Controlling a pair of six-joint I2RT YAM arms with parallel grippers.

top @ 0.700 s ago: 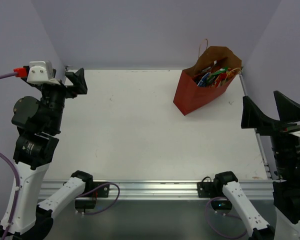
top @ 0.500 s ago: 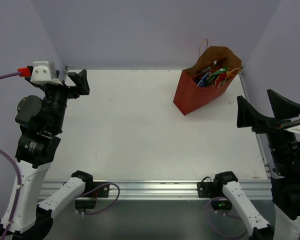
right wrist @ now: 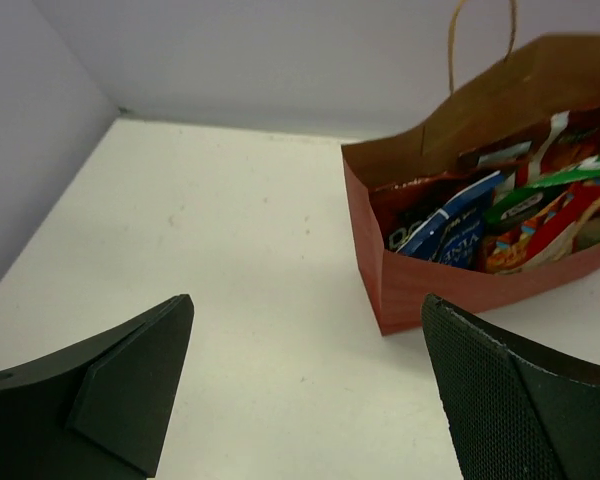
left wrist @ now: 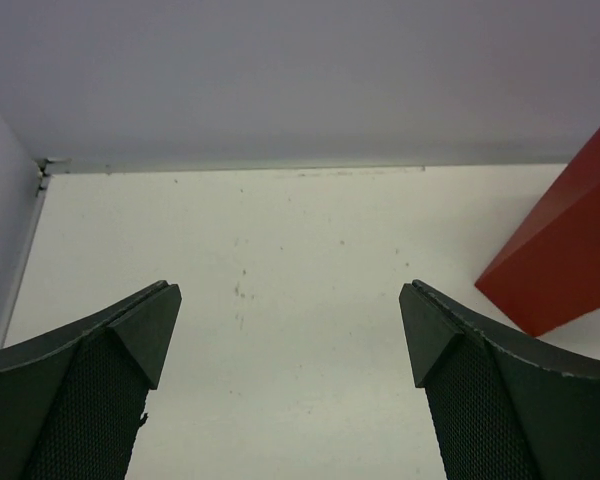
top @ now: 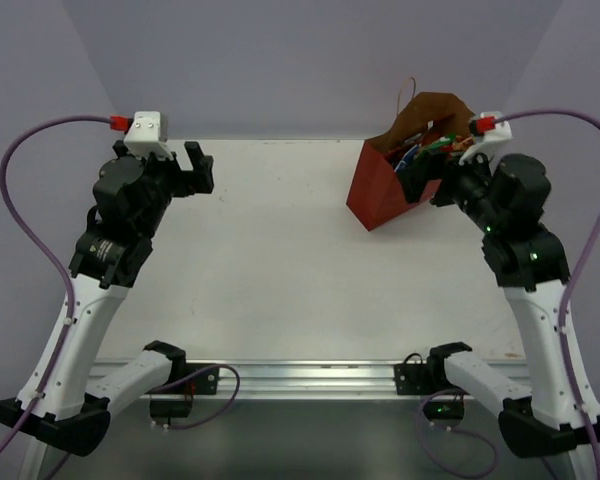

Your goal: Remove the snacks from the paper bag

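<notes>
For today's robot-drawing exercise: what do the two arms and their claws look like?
The left arm and right arm have white links and bulky black joints. A purple cable loops to each white wrist box with a red plug. The left claw and right claw have black wedge-shaped fingers with mesh-textured pads.

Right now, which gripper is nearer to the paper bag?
Right. The right gripper hangs open close to the paper bag, on its right side; the left gripper is open far off to the bag's left.
</notes>
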